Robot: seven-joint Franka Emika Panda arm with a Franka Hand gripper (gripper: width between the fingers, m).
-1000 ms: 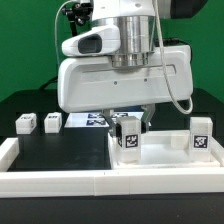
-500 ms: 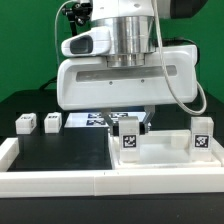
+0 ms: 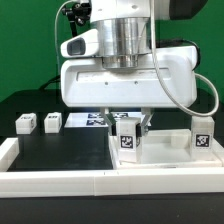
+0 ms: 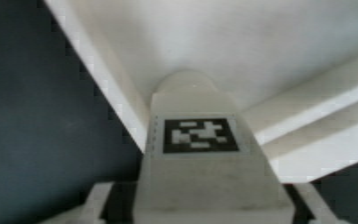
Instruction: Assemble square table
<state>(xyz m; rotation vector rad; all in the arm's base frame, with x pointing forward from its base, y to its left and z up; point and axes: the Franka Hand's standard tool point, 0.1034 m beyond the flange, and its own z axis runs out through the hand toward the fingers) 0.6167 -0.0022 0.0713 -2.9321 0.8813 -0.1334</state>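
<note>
Black table [image 3: 60, 150], white tabletop [image 3: 165, 160], one leg [image 3: 128, 140] upright inside, pincer [image 3: 129, 125] clamped on it.

You are looking at a gripper [image 3: 129, 126] wearing a broad white housing [image 3: 130, 85] and dark finger pads [image 3: 147, 120]. Above it a silver-grey wrist cylinder [image 3: 127, 35] is showing, and a grey cable [image 3: 211, 92] is looping on the exterior view's right.

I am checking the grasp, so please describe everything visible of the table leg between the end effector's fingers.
The table leg is a small white block, plastic by its look, with a black-and-white square tag on the side facing the exterior camera. It stands upright in a corner of the white tabletop, apparently resting on it. The end effector grips its upper part from both sides.
</note>
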